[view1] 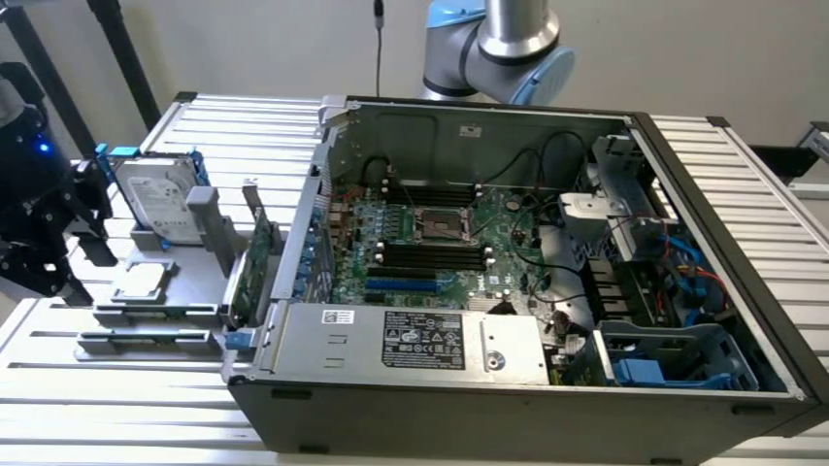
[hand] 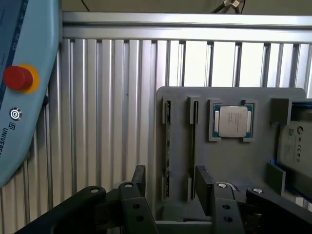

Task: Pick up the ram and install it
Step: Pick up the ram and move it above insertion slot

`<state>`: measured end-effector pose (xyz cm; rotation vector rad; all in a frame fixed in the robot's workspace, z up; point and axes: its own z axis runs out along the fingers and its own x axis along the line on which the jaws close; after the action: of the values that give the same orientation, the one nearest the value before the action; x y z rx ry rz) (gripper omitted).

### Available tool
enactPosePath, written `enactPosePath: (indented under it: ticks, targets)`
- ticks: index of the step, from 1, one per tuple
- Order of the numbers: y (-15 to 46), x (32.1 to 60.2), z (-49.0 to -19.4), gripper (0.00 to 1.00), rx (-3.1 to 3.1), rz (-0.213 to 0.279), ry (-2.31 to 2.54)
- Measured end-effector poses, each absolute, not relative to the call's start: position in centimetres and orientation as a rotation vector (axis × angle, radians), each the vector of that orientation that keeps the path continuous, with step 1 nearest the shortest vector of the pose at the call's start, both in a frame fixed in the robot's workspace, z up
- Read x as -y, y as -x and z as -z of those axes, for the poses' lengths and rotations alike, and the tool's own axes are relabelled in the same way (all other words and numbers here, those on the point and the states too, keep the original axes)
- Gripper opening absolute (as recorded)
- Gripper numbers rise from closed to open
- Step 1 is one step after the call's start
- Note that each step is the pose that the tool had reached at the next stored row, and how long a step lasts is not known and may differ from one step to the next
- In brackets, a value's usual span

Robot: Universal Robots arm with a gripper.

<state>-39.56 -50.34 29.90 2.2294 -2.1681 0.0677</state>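
While claw gapes wide, ram just below, slotted edge-on

The ram stands on its long edge, showing as a thin dark strip, in the gray holder's slot farther from the processor chip.

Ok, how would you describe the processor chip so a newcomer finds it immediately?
Start at the open computer case; on the exterior view's left of it stands a grey holder. The processor chip lies flat in its square pocket, beside the hard drive. It is the only small, square, silver piece there; the drive is larger and upright.
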Motion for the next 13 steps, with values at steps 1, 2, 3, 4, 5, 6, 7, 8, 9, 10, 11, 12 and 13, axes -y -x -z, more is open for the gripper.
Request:
enactPosePath:
  ticks: [1, 2, 3, 4, 5, 6, 7, 8, 9, 10, 11, 12, 13]
  targets:
    - [39.6, 50.4, -29.7, 0.54, 2.167, -0.068, -2.230]
    - [39.6, 50.5, -29.5, 0.54, 2.166, -0.068, -2.231]
    - [39.6, 50.6, -29.4, 0.54, 2.165, -0.068, -2.232]
    - [39.6, 50.7, -29.2, 0.54, 2.165, -0.068, -2.233]
    - [39.6, 50.7, -29.0, 0.54, 2.164, -0.068, -2.234]
    - [39.6, 50.8, -28.8, 0.54, 2.164, -0.068, -2.234]
    - [39.6, 50.8, -28.6, 0.54, 2.164, -0.068, -2.234]
    - [39.6, 50.9, -28.4, 0.54, 2.164, -0.068, -2.234]
    - [39.6, 50.9, -28.3, 0.54, 2.164, -0.068, -2.234]
    - [39.6, 50.9, -28.1, 0.54, 2.164, -0.068, -2.234]
    - [39.6, 51.0, -27.9, 0.54, 2.164, -0.068, -2.234]
    - [39.6, 51.0, -27.7, 0.54, 2.164, -0.068, -2.234]
    - [39.6, 51.0, -27.5, 0.54, 2.164, -0.068, -2.234]
